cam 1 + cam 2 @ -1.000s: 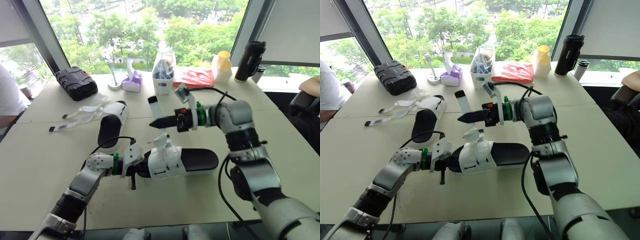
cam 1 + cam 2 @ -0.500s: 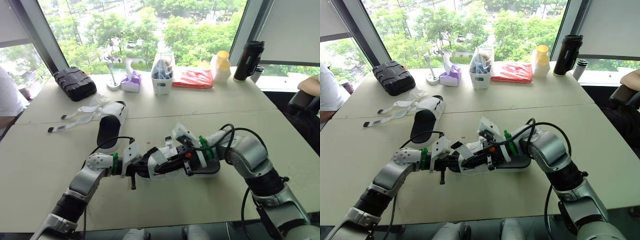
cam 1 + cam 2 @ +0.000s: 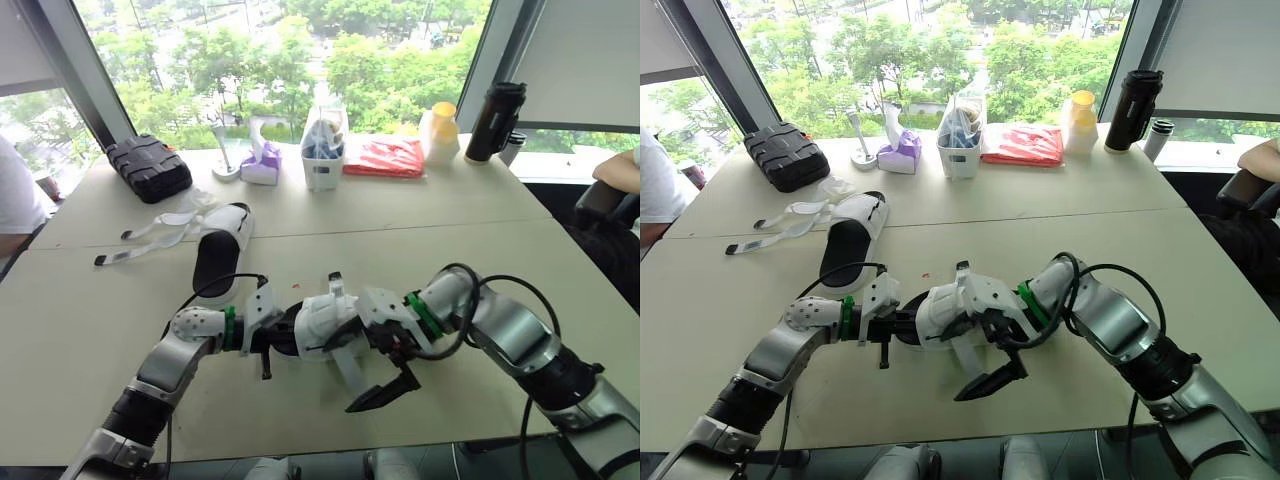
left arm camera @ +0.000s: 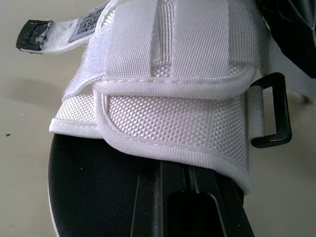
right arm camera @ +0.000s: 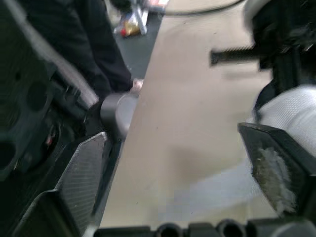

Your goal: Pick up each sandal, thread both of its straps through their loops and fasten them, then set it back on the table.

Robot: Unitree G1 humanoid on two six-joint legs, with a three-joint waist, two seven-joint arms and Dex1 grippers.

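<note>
Table point(image 3: 100, 310), right hand point(image 3: 378, 388) now down beside sandal point(image 3: 322, 318), splayed

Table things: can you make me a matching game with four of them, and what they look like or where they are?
Things:
1. hard case
2. flask
3. flat packet
4. far sandal

Clues:
A. red
B. white straps lying loose beside it
C. standing tall, far right
D. black and ribbed, far left

Pairs: 1-D, 2-C, 3-A, 4-B.

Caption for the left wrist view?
Left gripper tucked shut into the sandal, its white strap folded over beside the black loop.
</note>
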